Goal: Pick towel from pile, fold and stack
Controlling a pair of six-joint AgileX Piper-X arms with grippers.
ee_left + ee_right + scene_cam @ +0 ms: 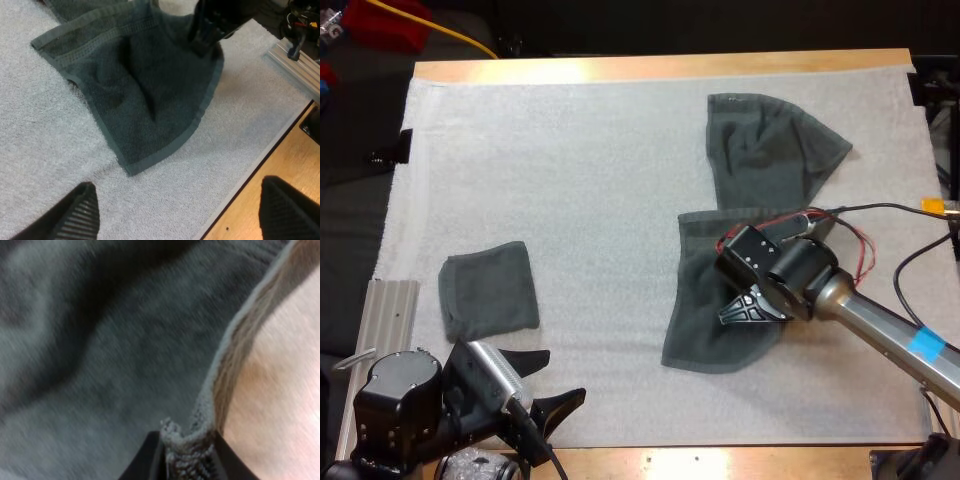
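Left gripper [542, 383] hovers high over the near edge of the white mat [600, 160], its two black fingers [80, 215] spread wide and clear of everything. From its wrist, the ribbed inner faces of the fingers stand well apart above bare mat, close to the wooden table [270, 165] edge.

Just beyond it lies the folded towel [488, 290], a compact, roughly square pad of dark grey-green terry with soft rounded corners, flat on the mat and apart from the fingers.

Farther across, the right gripper [750, 308] is holding up part of the loose towel [705, 330]. Its wrist view shows the fingers [150, 460] nearly closed, pinching a bunched bit of the towel's hem between them, the nubby pile squeezed up in the gap. This towel is spread in a fan shape with a curved near side, a woven band running along its border, and shallow folds rising through its middle toward the grip. In the left wrist view the same loose towel [145, 90] shows a thick stitched hem, with the right gripper [205, 30] at its far side.

Farthest off, the far towel [765, 150] lies rumpled, a rounded triangle with creases, its near edge meeting the loose towel's far edge.
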